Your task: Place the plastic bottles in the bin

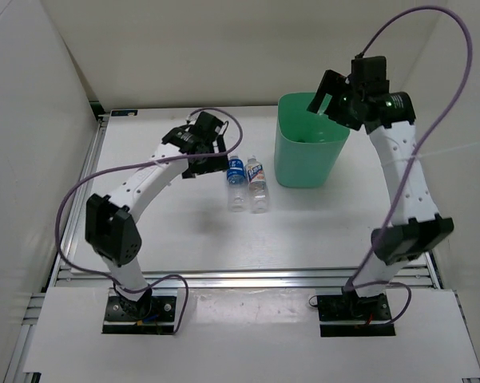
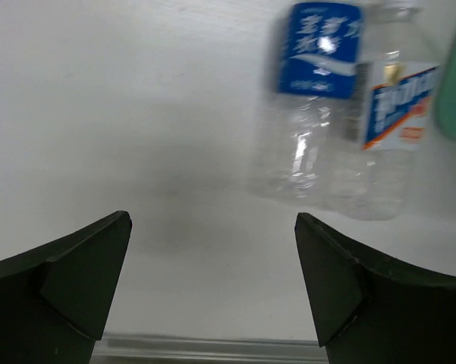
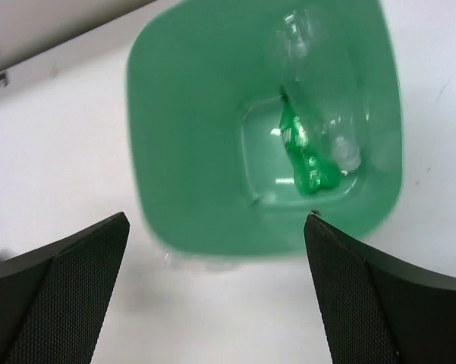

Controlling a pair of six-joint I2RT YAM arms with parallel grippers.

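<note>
Your right gripper [image 3: 216, 299] has its fingers [image 3: 64, 296] spread wide with nothing between them. It hangs above the mouth of the bin [image 3: 182, 136], looking down into it at a slant. On the bin's floor you can see the green bottle [image 3: 307, 155] lying with the plain clear bottle [image 3: 319, 83] partly over it, and a white cap [image 3: 347, 155] shows beside the green one. In the overhead view this gripper sits over the bin's far rim, at the right rear of the table [image 1: 184, 231].

Your left gripper [image 2: 212, 292] is just as wide, its fingers [image 2: 68, 292] empty and well above the table. Ahead of the fingertips and off to the right lie the blue-label bottle [image 2: 312, 114] and the white-label bottle [image 2: 394, 129], side by side and touching, both flat on the table. In the overhead view they lie just left of the bin with their caps pointing away from the arm bases. The left gripper appears close beside the blue-label bottle.
</note>
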